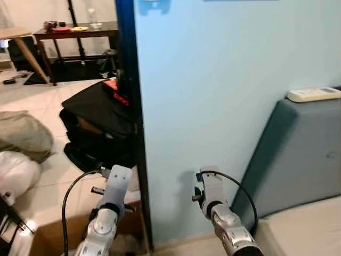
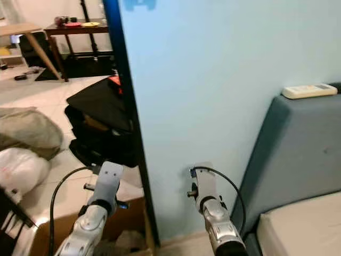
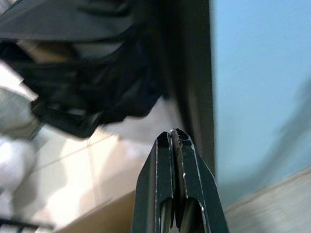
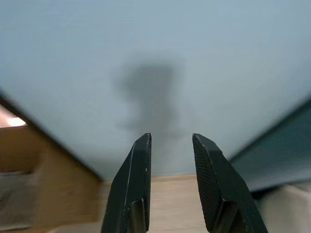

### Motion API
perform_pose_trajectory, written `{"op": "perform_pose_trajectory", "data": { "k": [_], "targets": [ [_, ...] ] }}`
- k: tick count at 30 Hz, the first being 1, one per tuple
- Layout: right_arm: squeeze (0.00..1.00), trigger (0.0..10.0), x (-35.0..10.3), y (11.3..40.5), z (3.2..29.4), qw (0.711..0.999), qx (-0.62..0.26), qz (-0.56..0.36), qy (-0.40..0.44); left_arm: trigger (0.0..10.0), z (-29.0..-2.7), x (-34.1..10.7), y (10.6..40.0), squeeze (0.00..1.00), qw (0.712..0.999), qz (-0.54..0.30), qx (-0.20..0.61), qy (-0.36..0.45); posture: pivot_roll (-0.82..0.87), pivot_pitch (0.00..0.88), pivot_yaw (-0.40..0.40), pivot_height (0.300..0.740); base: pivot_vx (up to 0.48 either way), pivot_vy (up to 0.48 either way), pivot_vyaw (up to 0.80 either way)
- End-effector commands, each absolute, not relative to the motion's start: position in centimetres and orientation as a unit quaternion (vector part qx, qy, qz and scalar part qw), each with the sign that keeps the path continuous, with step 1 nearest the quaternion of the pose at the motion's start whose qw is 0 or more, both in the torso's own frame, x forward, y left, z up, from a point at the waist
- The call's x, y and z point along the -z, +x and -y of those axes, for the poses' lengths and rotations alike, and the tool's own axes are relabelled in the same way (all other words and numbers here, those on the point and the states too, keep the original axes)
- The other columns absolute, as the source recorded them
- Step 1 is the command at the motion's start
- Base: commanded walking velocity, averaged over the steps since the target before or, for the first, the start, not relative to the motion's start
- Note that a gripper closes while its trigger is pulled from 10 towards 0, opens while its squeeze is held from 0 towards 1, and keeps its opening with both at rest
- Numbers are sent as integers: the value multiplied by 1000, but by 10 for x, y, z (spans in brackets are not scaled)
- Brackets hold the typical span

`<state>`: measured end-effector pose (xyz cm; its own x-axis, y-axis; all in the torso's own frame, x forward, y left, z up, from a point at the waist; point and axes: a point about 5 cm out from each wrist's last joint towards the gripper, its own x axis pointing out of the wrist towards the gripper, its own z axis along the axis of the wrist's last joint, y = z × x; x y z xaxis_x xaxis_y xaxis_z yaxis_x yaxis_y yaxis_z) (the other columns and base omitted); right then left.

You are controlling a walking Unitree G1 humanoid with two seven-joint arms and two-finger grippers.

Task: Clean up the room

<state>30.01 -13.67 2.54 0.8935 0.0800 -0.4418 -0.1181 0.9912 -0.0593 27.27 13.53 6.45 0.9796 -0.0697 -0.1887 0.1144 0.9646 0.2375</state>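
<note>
Facing a pale blue wall, the robot stands between jobs, both arms raised and carrying nothing. The left pincer [image 3: 176,138] is pressed shut beside the dark door frame [image 1: 128,80]; the right pincer [image 4: 170,143] has its fingers parted, aimed at bare wall. Clutter waits through the doorway: a black bag [image 1: 98,114] and a white sack [image 1: 16,173] on the tiled floor [image 1: 56,96]. A remote control [image 1: 314,94] rests atop the grey headboard [image 1: 298,149]. Likely next: turn toward one item and approach.

Pale blue wall [image 1: 224,80], grey headboard [image 1: 298,154], dark table [image 1: 74,33]
</note>
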Motion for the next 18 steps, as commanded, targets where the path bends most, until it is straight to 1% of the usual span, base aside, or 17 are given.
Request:
{"op": "perform_pose_trajectory", "data": {
  "k": [1,5,13,18],
  "targets": [
    [0,10000,-24,297,132,971,-54,-231,-40,10000,-140,-60,267,0,986,-99,47,129,-13,0,-3,740,0,0,-800],
    [0,10000,-24,296,132,970,-54,-234,-41,10000,-142,-57,265,0,985,-100,49,135,-14,0,-1,740,0,0,-800],
    [0,10000,-24,295,134,969,-49,-237,-48,10000,-151,-57,267,0,986,-98,10,131,-15,0,-2,740,0,0,-800],
    [0,10000,-24,294,136,969,-49,-236,-57,10000,-147,-57,267,0,987,-99,12,129,-15,0,-1,740,0,0,-800]
  ]
}}
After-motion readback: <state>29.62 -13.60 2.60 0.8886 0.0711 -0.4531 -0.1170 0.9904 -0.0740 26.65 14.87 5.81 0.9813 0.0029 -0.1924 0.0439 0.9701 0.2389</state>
